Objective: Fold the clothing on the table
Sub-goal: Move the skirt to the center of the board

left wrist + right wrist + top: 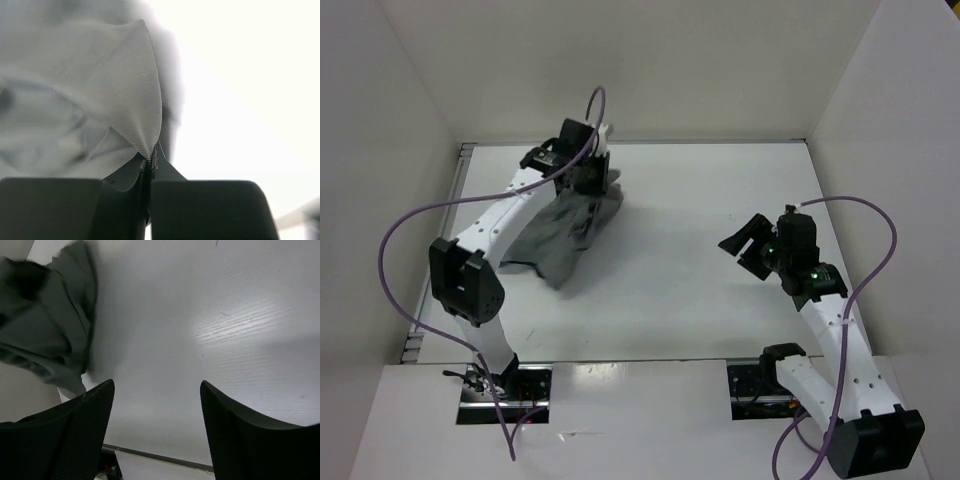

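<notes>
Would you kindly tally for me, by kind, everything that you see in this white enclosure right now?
Grey clothing: 1
Robot arms: 2 (left arm, right arm)
Purple cables: 2
White table: 1
Total: 6

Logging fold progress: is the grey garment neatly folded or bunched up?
Bunched up: the clothing lies in a crumpled heap, a fold pinched in the shut left tool.
</notes>
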`<state>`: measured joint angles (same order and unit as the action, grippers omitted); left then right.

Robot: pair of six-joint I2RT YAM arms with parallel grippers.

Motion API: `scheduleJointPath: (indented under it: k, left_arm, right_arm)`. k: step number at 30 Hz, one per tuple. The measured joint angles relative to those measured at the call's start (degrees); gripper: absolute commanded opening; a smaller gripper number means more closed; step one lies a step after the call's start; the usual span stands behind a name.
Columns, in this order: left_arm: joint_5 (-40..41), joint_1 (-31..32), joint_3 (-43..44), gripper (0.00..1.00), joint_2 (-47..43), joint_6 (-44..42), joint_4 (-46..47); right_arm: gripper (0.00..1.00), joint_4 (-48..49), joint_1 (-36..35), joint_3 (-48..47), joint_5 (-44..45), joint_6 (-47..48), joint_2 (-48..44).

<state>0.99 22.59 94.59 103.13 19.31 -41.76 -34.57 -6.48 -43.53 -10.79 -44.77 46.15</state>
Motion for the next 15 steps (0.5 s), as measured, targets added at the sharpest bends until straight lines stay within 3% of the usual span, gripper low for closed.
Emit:
scheduleJointPath:
  k: [4, 6, 12, 15]
  left_arm:
    - [-13.1, 2.4, 13.7, 0.01, -7.8, -1.0, 2.5]
    - [-16.9, 0.7, 17.5, 0.01, -12.7, -0.7, 3.8]
    - [-17.9, -8.9, 14.3, 0.43, -18.6, 4.2, 9.0]
    - [-18.2, -10.5, 8.8, 0.44, -14.8, 6.4, 10.1]
  right_arm:
    - [0.75, 0.6, 0.0, 0.0, -0.5, 0.7, 2.0]
    - [0.75, 0.8, 0.0, 0.0, -0.7, 1.0, 2.4]
    - [0.75, 1.5, 0.5, 0.0, -0.8, 1.4, 3.5]
    - [0.75, 1.6, 0.5, 0.0, -0.9, 1.4, 4.0]
